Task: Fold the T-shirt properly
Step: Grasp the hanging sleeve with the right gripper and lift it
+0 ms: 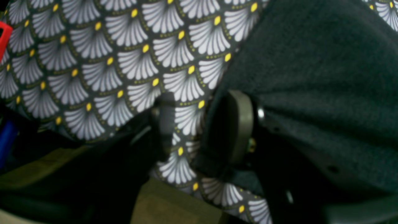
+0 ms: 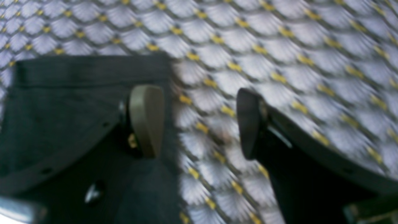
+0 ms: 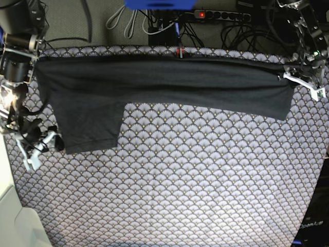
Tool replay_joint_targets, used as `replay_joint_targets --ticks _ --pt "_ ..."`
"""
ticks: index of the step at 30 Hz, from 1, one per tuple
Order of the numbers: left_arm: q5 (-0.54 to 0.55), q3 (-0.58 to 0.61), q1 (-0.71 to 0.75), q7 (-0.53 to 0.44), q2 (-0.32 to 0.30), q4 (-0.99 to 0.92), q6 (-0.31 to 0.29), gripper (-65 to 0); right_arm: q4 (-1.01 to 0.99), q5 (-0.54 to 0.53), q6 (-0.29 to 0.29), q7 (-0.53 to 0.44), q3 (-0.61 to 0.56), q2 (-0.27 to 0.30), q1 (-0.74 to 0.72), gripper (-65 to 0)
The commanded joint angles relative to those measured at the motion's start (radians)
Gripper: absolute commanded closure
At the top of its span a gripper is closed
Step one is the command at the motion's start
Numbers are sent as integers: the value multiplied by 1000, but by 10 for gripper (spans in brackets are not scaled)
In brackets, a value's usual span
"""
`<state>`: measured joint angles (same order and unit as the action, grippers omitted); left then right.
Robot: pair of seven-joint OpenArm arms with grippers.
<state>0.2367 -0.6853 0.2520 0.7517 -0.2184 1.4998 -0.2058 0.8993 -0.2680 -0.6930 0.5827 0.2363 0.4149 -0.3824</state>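
The dark T-shirt (image 3: 154,85) lies folded in a long band across the far part of the table, one sleeve hanging toward the near left. My right gripper (image 3: 41,146) sits just left of that sleeve's lower corner. In the right wrist view the gripper (image 2: 197,93) is open wide, one finger over the sleeve (image 2: 77,87) and the sleeve's edge between the jaws. My left gripper (image 3: 303,81) is at the shirt's right end. In the left wrist view it (image 1: 202,102) is open, with the shirt's edge (image 1: 311,62) against one pad (image 1: 239,124).
A grey scallop-print cloth (image 3: 180,180) covers the whole table. Behind the far edge lie a power strip (image 3: 221,14), cables and a blue object (image 3: 159,4). A red part (image 1: 4,34) shows at the left wrist view's left edge.
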Motion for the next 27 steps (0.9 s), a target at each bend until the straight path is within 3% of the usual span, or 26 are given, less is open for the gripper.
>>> replay_joint_targets --ticks 1,11,19,27 --pt "-1 -6 -1 -13 -16 17 1 -263 5 -7 -5 -31 -7 22 -33 -381" --pt "2 -7 13 -13 -16 17 1 -262 -13 -7 -5 -134 -114 2 -37 -381" --pt "3 -4 17 -13 -16 17 1 -262 -207 -7 -5 -201 -120 0 -97 -381" --pt "3 -3 14 -13 -16 17 1 -262 -219 -7 -5 -218 -124 -17 -92 -376"
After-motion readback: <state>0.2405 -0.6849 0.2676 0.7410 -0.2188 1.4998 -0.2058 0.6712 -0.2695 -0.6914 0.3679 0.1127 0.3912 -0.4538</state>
